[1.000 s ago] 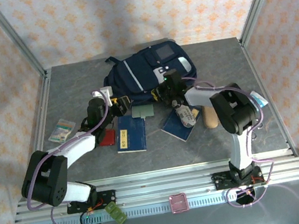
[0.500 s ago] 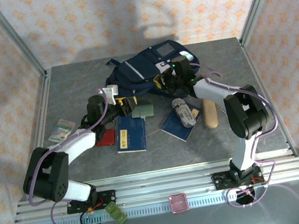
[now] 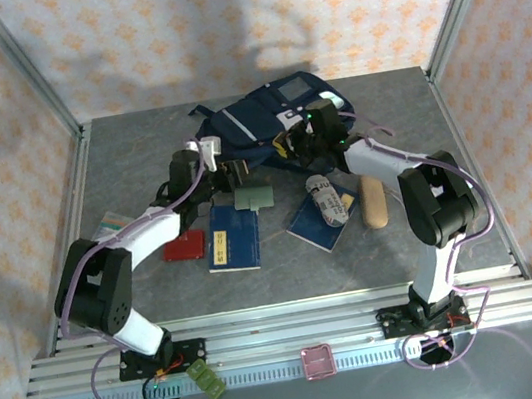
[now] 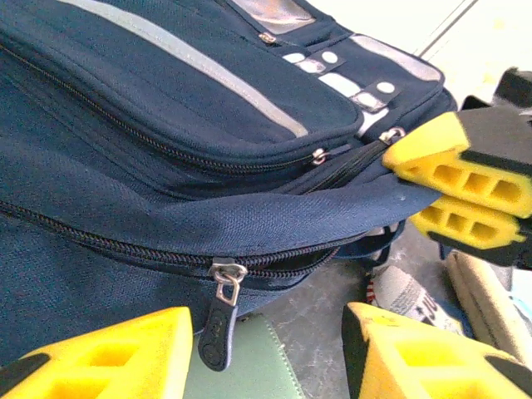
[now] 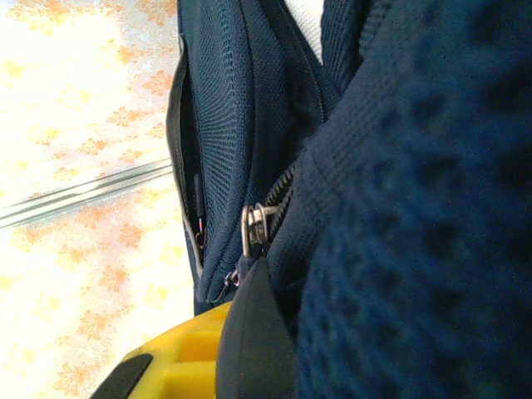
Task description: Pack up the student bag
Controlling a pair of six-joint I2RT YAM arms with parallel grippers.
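Note:
The navy student bag [image 3: 259, 125] lies at the back middle of the table. My left gripper [image 3: 229, 174] stands open at its near left edge. In the left wrist view its yellow fingers [image 4: 108, 357] flank a black zipper pull [image 4: 218, 320] that hangs from the main zipper, without touching it. My right gripper [image 3: 300, 145] is shut on the bag's near right edge. The left wrist view shows it [image 4: 420, 195] pinching the fabric beside the zipper's open end. In the right wrist view, blue fabric [image 5: 399, 208] and a metal zipper ring [image 5: 253, 229] sit against its finger [image 5: 179, 357].
A green wallet [image 3: 254, 197] lies just under the left gripper. Near it are two blue booklets [image 3: 234, 237] [image 3: 318, 222], a red case [image 3: 184, 246], a striped roll [image 3: 327, 200] and a tan pouch [image 3: 374, 201]. A small packet [image 3: 109, 232] sits far left.
The right gripper stayed at the bag's edge and pulled the bag slightly back and to the right. The left gripper followed forward to the bag's zipper.

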